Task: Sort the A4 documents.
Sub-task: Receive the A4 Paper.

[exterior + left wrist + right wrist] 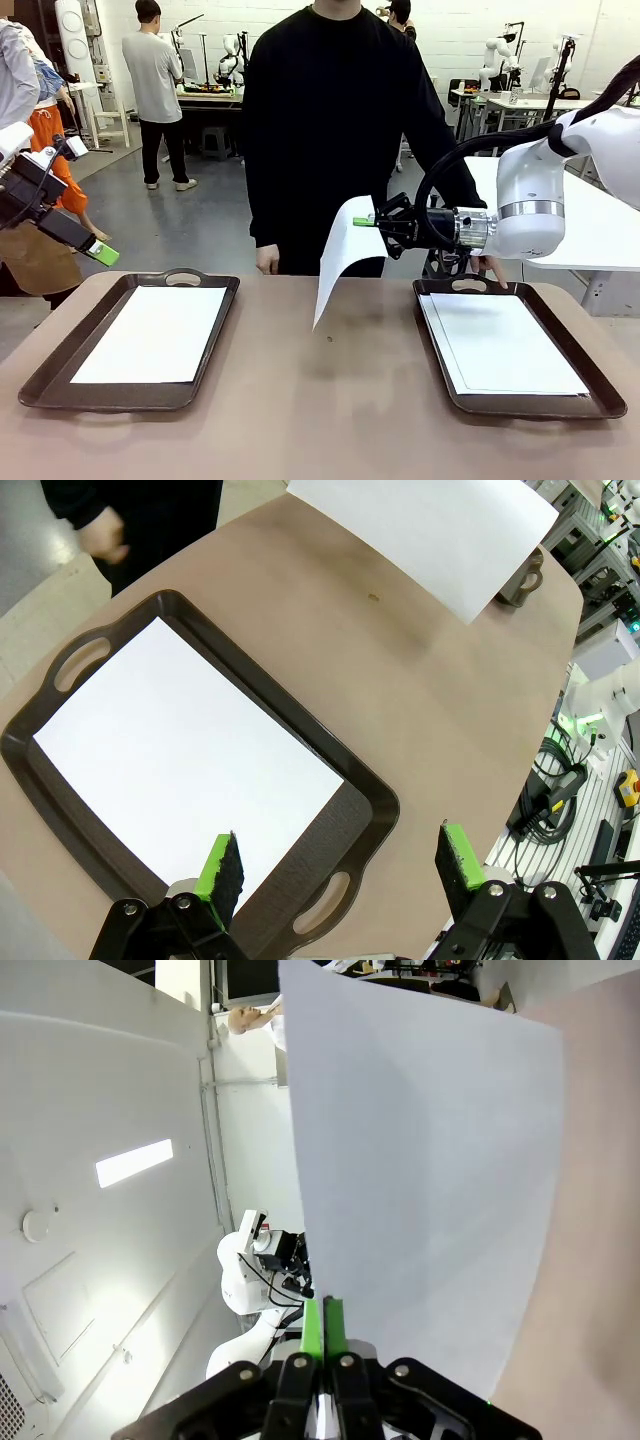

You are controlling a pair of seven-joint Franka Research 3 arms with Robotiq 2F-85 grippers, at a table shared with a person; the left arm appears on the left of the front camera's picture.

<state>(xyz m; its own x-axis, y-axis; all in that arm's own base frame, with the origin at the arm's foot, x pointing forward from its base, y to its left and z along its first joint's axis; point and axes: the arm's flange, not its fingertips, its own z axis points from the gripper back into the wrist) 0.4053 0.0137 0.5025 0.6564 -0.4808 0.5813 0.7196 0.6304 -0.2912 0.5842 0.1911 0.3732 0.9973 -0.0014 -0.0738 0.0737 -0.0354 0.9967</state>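
The left gripper is held up off the table's left edge with its green-padded fingers spread well apart, nothing caught between them. Right below and ahead of it, a dark brown tray is seen with one white sheet laid flat inside; in the left wrist view that sheet sits just beyond the fingertips. The bare brown table is left in the middle, with a small dark speck on it.

Further right, a second white sheet is pinched at its edge by the right gripper, pads pressed together on the paper. It's held up in the air above the table and hangs curved downward from the fingers, touching nothing else. To the right of and below that gripper, another tray is seen with a stack of sheets lying flat in it. A person's hand is hanging behind the far edge, between the two trays, and another hand is resting by the right tray's far handle
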